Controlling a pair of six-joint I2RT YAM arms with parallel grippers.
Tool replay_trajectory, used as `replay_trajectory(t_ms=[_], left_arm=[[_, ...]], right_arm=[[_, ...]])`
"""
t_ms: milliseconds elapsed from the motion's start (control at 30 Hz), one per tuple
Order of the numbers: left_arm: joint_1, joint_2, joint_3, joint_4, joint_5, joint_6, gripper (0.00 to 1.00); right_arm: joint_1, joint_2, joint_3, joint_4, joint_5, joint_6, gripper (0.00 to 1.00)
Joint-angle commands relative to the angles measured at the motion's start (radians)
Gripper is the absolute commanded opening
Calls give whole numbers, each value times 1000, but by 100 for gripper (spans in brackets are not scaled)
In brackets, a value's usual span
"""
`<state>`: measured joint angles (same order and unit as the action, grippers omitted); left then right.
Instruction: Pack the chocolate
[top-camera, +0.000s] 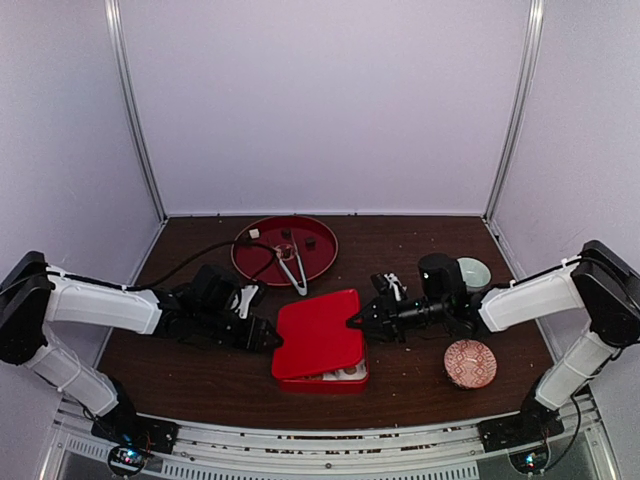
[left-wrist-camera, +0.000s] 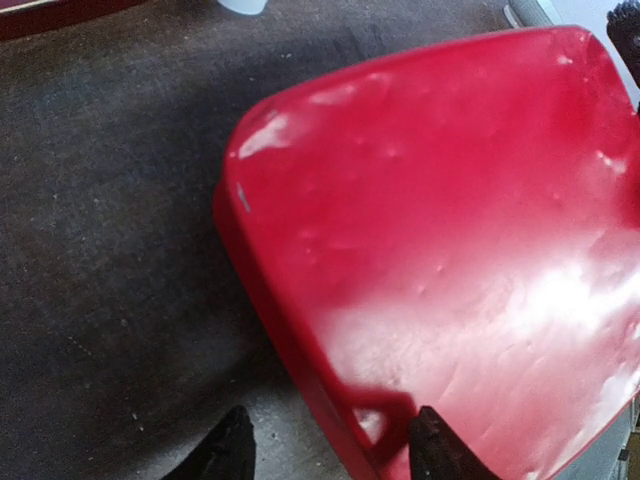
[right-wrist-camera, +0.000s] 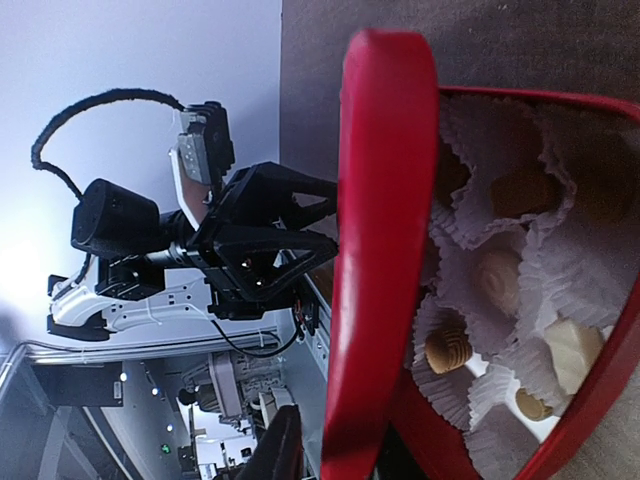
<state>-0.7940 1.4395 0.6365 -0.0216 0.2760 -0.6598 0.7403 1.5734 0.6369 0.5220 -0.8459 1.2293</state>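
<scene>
Pinching the lid (right-wrist-camera: 375, 250) rim with the right jaws, holding it tipped up over the box (top-camera: 320, 386), probably for lining it up before closing. Straddling the opposite edge with the left jaws wide, maybe steadying. Leaving the chocolate (right-wrist-camera: 448, 350) tucked in paper cups (right-wrist-camera: 570, 270) inside.

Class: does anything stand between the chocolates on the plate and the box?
Yes. The lid, gripped by the right gripper with the left gripper at its other edge, covers most of the box; only its near edge shows.
</scene>
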Motion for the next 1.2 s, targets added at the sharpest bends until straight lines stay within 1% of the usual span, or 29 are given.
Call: replay_trajectory(t_ms=[0, 100, 233, 367, 467, 567, 800, 933, 1167], left_arm=[[-5, 39, 45, 42, 42, 26, 51], [-11, 58, 57, 46, 53, 30, 46], [-19, 78, 75, 42, 64, 38, 43], [-22, 91, 91, 33, 69, 41, 42], [-24, 94, 99, 25, 68, 36, 40], [-27, 99, 108, 19, 69, 32, 40], [-28, 116, 125, 3, 65, 15, 39], [-32, 120, 129, -7, 59, 16, 38], [-36, 137, 141, -28, 48, 29, 39]], right_arm=[[-36, -71, 8, -125, 31, -104, 27], [-54, -109, -4, -201, 70, -154, 34], [-64, -160, 10, -343, 131, -249, 41], [-65, -182, 25, -467, 202, -345, 48], [-58, -209, 43, -563, 288, -423, 59], [-57, -205, 44, -597, 303, -457, 65], [-55, -80, 40, -474, 206, -431, 65], [-55, -39, 57, -438, 200, -428, 61], [-72, 1, 57, -425, 236, -434, 49]])
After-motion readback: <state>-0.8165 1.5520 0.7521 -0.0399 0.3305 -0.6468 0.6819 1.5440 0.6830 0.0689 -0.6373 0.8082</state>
